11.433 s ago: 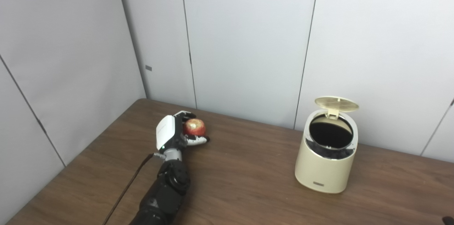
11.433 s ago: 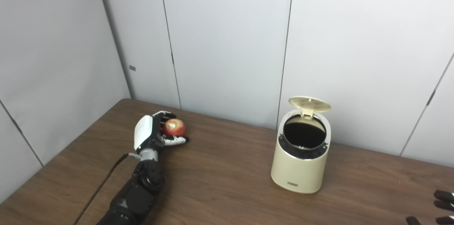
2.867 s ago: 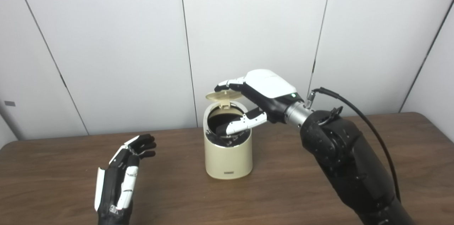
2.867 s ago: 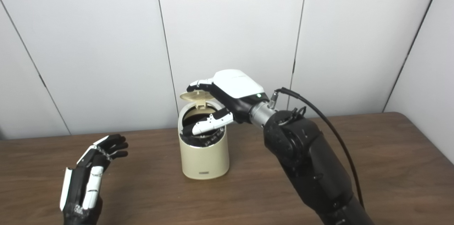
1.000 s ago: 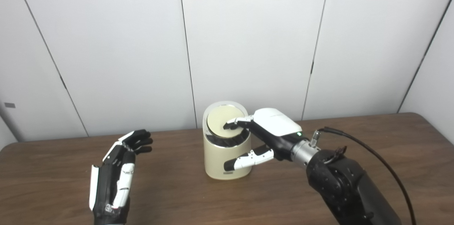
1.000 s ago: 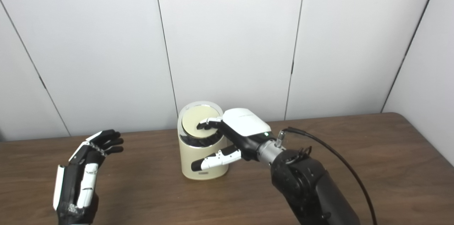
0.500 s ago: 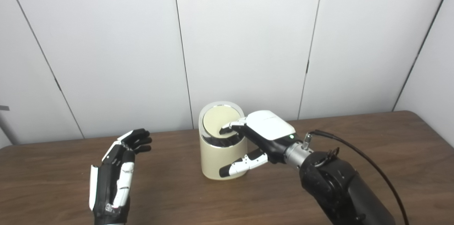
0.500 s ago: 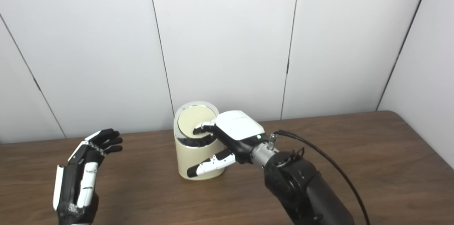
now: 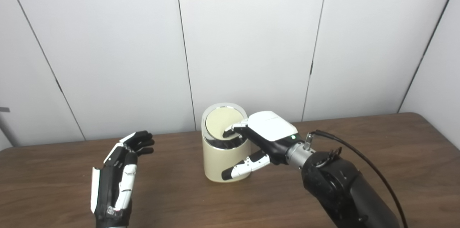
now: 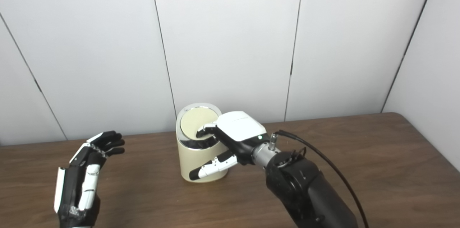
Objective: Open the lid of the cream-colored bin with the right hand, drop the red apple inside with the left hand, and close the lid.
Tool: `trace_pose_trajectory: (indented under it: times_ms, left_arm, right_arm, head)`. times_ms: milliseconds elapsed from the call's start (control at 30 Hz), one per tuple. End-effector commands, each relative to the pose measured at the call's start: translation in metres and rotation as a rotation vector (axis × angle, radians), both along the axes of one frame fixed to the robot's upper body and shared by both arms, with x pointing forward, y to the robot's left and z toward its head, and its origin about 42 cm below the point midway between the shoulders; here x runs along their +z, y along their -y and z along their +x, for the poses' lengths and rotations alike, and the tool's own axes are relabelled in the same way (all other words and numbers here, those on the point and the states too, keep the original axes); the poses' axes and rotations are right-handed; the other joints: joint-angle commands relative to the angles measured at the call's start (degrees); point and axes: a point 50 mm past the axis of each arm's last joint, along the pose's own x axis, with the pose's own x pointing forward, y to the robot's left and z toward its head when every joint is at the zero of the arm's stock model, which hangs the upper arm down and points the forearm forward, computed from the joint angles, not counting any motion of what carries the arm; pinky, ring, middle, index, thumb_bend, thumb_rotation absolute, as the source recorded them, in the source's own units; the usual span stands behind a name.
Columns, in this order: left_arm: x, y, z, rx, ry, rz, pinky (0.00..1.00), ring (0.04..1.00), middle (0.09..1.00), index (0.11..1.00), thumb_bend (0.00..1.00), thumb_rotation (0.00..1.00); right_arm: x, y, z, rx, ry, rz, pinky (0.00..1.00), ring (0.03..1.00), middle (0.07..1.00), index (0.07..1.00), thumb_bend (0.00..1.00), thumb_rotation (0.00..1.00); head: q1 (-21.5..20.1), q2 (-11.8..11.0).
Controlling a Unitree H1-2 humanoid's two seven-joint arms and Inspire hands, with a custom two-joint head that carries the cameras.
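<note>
The right hand [image 9: 267,138] has its fingertips [image 9: 230,133] pressed on the shut lid [image 9: 220,126] of the cream-colored bin [image 9: 222,161], thumb spread low across the bin's front, gripping nothing. The left hand [image 9: 118,176], well apart to the side, stands empty with fingers loosely spread above the table [image 9: 179,199]. No apple is visible.
</note>
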Motion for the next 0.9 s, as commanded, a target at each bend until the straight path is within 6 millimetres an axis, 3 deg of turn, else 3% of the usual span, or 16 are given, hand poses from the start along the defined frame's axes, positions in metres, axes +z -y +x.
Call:
trace_pose_trajectory:
  times_ms: [0, 67, 133, 333, 633, 800, 867]
  left_arm:
    - [0.016, 0.002, 0.004, -0.003, 0.078, 0.016, 0.65, 0.703, 0.728, 0.729, 0.50, 0.75]
    - [0.016, 0.003, 0.005, -0.003, 0.076, 0.015, 0.66, 0.704, 0.728, 0.730, 0.49, 0.75]
    - [0.015, 0.002, 0.005, -0.003, 0.077, 0.014, 0.66, 0.706, 0.728, 0.730, 0.48, 0.74]
    - [0.013, 0.002, 0.005, -0.010, 0.070, 0.022, 0.67, 0.714, 0.735, 0.736, 0.48, 0.74]
    - [0.012, 0.002, 0.005, -0.007, 0.070, 0.015, 0.66, 0.709, 0.730, 0.732, 0.44, 0.74]
    - [0.012, 0.003, 0.005, -0.005, 0.070, 0.012, 0.66, 0.704, 0.731, 0.737, 0.45, 0.74]
    - [0.013, 0.002, 0.005, -0.002, 0.071, 0.017, 0.66, 0.707, 0.734, 0.741, 0.43, 0.74]
  right_arm:
    - [-0.003, 0.005, 0.000, -0.026, -0.027, 0.020, 0.86, 0.832, 0.794, 0.780, 0.95, 0.81]
    - [0.003, 0.006, -0.005, -0.013, 0.042, 0.088, 0.86, 0.832, 0.789, 0.791, 0.94, 0.79]
    - [0.008, 0.007, -0.009, -0.003, 0.141, 0.193, 0.80, 0.807, 0.784, 0.797, 0.89, 0.76]
    - [0.004, 0.015, -0.011, 0.001, 0.334, 0.427, 0.81, 0.862, 0.883, 0.893, 0.78, 0.67]
    - [-0.011, 0.023, -0.014, 0.008, 0.362, 0.509, 0.82, 0.905, 0.935, 0.940, 0.78, 0.69]
    - [-0.029, 0.038, -0.018, 0.018, 0.437, 0.694, 0.78, 0.904, 0.956, 0.968, 0.75, 0.74]
    - [-0.038, 0.045, -0.024, 0.001, 0.468, 0.790, 0.82, 0.916, 0.955, 0.960, 0.71, 0.78]
  head:
    - [-0.1, 0.1]
    - [0.0, -0.1]
    - [-0.1, -0.3]
    - [-0.1, -0.7]
    - [0.2, -0.7]
    - [0.4, -0.8]
    - [0.4, -1.0]
